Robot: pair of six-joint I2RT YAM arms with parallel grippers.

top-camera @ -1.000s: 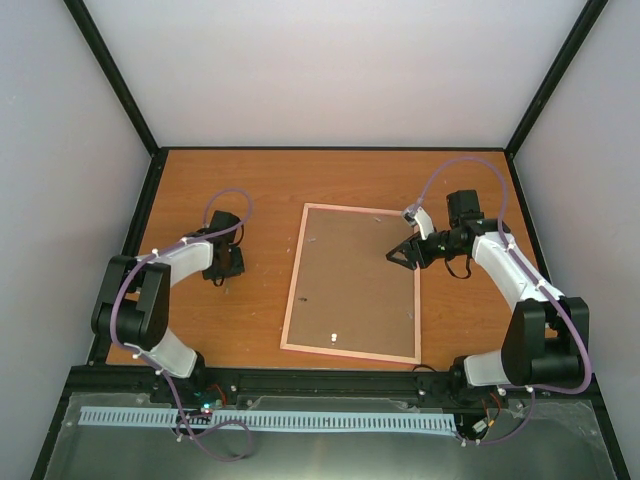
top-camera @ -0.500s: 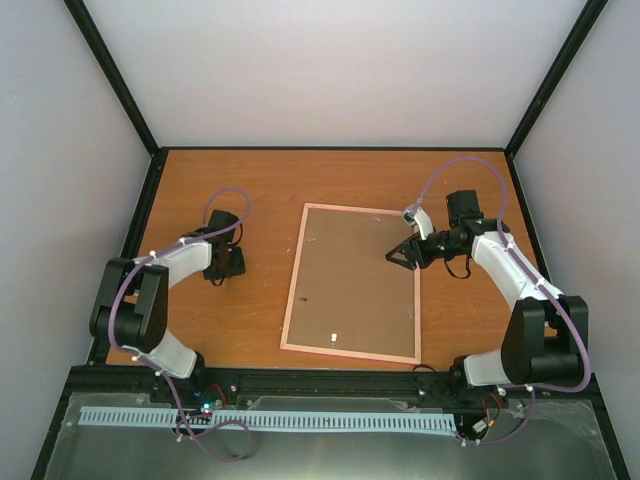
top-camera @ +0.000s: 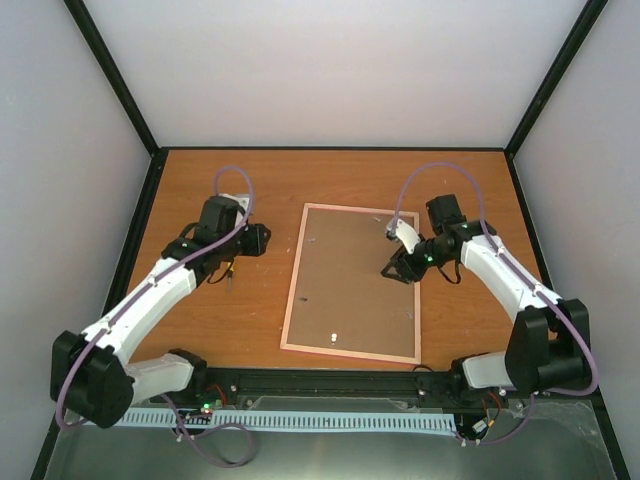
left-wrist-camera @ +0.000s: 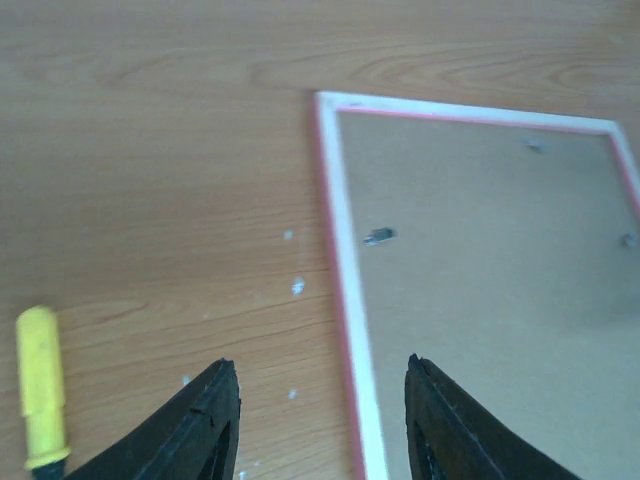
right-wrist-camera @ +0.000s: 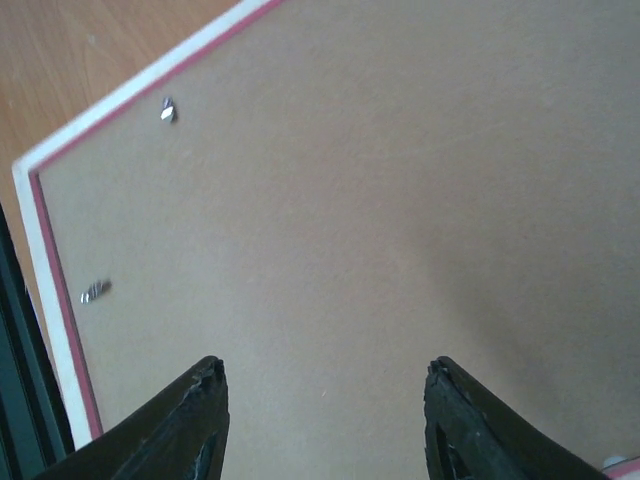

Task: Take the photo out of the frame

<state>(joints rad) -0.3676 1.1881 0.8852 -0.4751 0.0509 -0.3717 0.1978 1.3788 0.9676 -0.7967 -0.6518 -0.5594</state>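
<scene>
Lying back-up, long axis top to bottom, the frame (top-camera: pixel 340 300) sits under the open, empty right gripper (right-wrist-camera: pixel 322 365); the open, empty left gripper (left-wrist-camera: pixel 318 365) hangs at its left edge.

I can read no text, label, brand or number in any view. The frame (top-camera: pixel 345 290) back, centre of the top view, is plain brown board. The yellow handle (left-wrist-camera: pixel 40 385), lower left of my left wrist view, carries no print.
</scene>
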